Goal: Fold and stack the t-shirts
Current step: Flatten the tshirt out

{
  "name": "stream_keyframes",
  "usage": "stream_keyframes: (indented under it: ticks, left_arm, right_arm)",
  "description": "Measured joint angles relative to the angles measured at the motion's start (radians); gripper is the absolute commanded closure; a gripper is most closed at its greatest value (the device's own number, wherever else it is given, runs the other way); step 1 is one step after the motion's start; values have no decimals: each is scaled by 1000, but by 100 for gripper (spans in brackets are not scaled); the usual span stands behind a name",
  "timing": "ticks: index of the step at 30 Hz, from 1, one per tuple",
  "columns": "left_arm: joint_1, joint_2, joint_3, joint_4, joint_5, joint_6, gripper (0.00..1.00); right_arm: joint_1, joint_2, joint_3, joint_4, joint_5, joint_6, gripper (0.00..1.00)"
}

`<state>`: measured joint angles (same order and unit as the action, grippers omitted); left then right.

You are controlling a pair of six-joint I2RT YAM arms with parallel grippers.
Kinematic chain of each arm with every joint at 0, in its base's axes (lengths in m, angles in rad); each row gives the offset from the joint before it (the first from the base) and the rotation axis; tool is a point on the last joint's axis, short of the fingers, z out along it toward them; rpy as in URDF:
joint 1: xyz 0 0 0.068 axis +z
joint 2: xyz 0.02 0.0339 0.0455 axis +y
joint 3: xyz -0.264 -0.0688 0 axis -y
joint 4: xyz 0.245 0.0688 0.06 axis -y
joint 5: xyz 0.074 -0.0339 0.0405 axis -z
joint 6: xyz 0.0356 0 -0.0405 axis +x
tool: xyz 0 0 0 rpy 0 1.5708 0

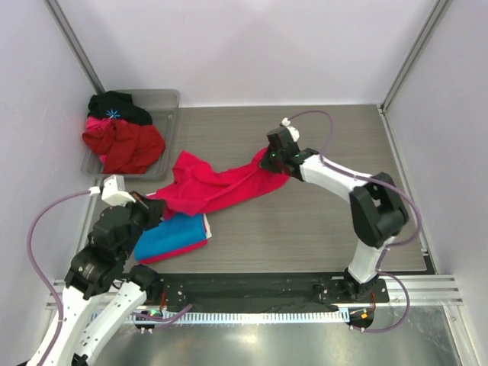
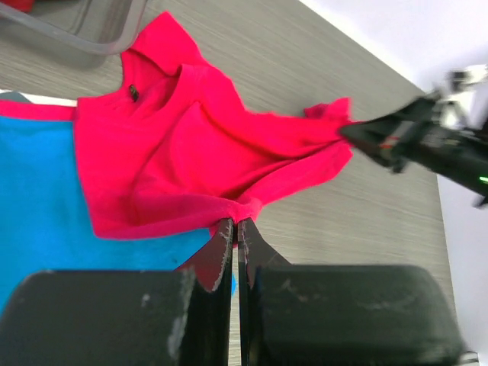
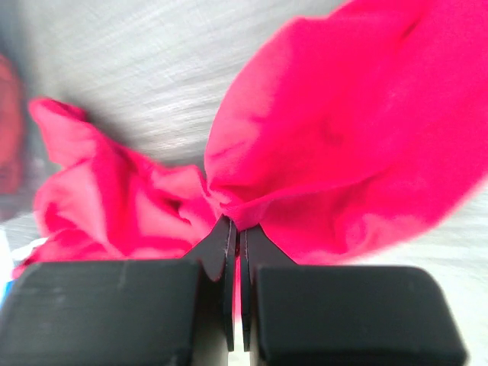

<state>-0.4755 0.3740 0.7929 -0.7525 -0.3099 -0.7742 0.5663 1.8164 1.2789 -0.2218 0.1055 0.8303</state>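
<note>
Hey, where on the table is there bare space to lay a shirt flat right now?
The widest bare patch of the table is its near middle, bordered by the stretched crimson-pink t-shirt, the folded blue t-shirt and the right arm. A smaller strip runs along the far edge, right of the bin. The left side is crowded.

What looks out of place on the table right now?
The crimson-pink t-shirt is bunched and twisted rather than flat, pinched at opposite ends by the left pincer and right pincer, one end overlapping the folded blue t-shirt.
</note>
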Motion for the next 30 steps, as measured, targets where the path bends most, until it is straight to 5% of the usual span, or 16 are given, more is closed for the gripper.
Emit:
stream_keyframes:
  ticks: [6, 14, 16, 19, 22, 30]
  left_arm:
    - [0, 140, 21, 92, 17, -4, 100]
    - [0, 414, 201, 190, 50, -2, 100]
    - [0, 423, 203, 208, 53, -3, 100]
    - [0, 410, 171, 233, 53, -4, 100]
    - [0, 376, 107, 244, 52, -4, 100]
    - [0, 242, -25, 222, 37, -5, 100]
  right_arm:
    - [-106, -283, -141, -4, 31, -17, 99]
    - [-328, -461, -210, -53, 47, -88, 97]
    - [-321, -502, -259, -55, 38, -103, 82]
    - [-313, -532, -348, -44, 21, -124, 39]
    - [-312, -519, -440, -41, 22, -142, 29]
    - [-313, -423, -515, -24, 39, -148, 27]
